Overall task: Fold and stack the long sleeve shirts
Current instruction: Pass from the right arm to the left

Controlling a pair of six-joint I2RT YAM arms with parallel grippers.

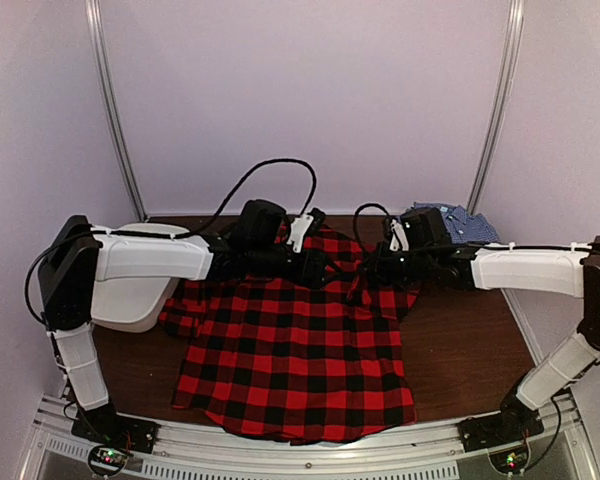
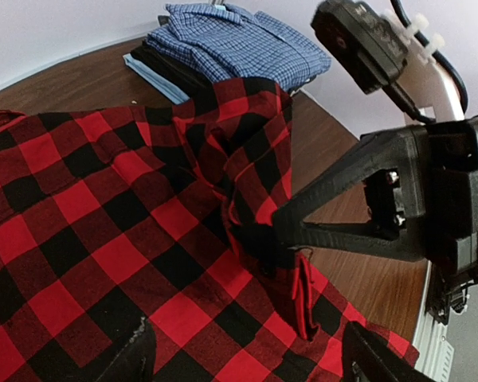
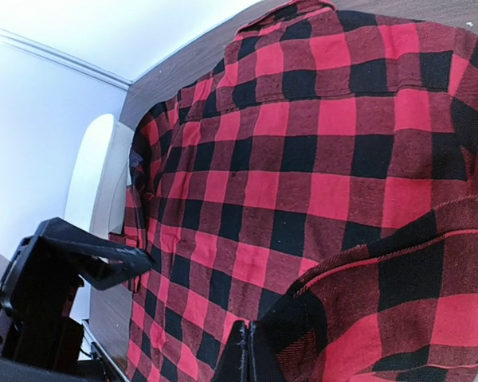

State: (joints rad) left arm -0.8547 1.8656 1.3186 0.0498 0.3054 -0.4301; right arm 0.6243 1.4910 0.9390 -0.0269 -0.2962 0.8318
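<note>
The red-and-black plaid shirt [image 1: 295, 350] lies spread across the middle of the table, hem toward the near edge. My right gripper [image 3: 252, 338] is shut on a lifted fold of its right side; the left wrist view shows the cloth bunched up at the black right fingers [image 2: 303, 227]. My left gripper [image 2: 247, 333] is open wide just above the plaid cloth, beside the right gripper [image 1: 368, 268], near the shirt's upper part. The blue-and-white check shirt [image 2: 231, 40] lies folded at the back right [image 1: 450, 220].
A white plastic tub [image 1: 130, 290] stands at the left under my left arm and shows in the right wrist view [image 3: 95, 183]. Darker folded cloth lies under the blue shirt [image 2: 163, 64]. Bare brown table [image 1: 470, 340] is right of the plaid shirt.
</note>
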